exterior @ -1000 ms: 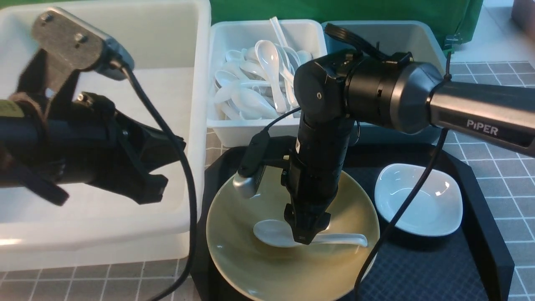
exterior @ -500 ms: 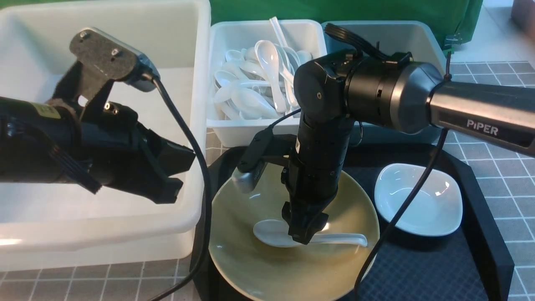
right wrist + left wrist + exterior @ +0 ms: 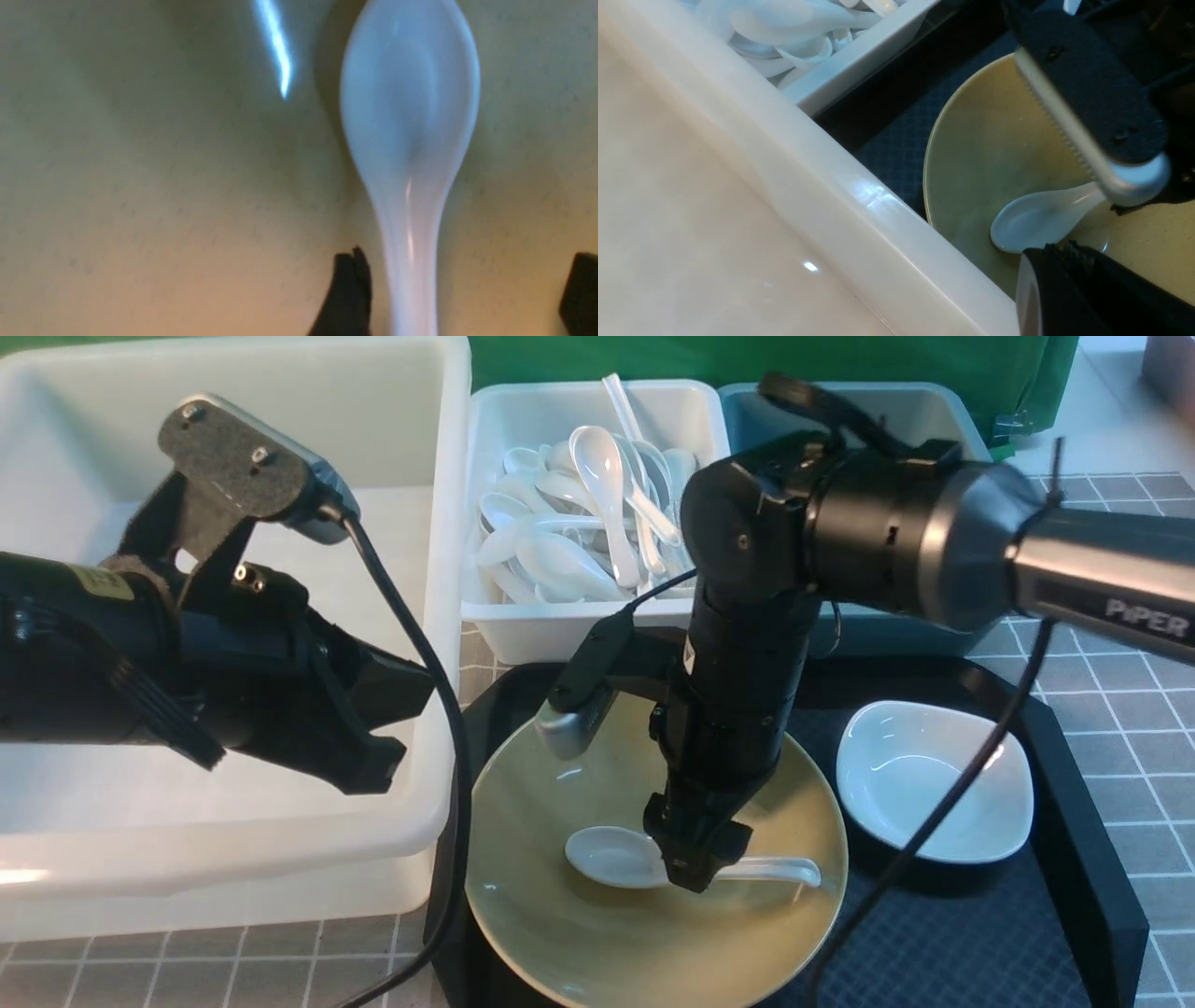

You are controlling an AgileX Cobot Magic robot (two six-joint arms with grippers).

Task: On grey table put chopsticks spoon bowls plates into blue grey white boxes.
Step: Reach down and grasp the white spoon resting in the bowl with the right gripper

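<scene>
A white spoon (image 3: pixel 607 854) lies in the olive-yellow bowl (image 3: pixel 579 943), handle pointing right. My right gripper (image 3: pixel 695 873) points straight down over the handle, open. In the right wrist view its fingers (image 3: pixel 348 298) stand on either side of the spoon (image 3: pixel 411 116), the handle close to one of them, with the right gripper (image 3: pixel 467 270) just above the bowl (image 3: pixel 140 186). My left gripper (image 3: pixel 401 723) hangs shut and empty over the right rim of the large white box (image 3: pixel 448 616). The small white plate (image 3: pixel 934 784) sits right of the bowl. The chopsticks are out of view.
Bowl and plate rest on a black tray (image 3: pixel 1074 859) on the grey table (image 3: pixel 1120 709). Behind it stand a small white box (image 3: pixel 495 625) heaped with several white spoons and a blue box (image 3: pixel 943 420). The large box's rim (image 3: pixel 831 186) runs close beside the bowl (image 3: pixel 994 140).
My left arm sank a little over the large box, then held still. My right gripper shifted slightly right along the spoon's handle, and its jaws spread wider.
</scene>
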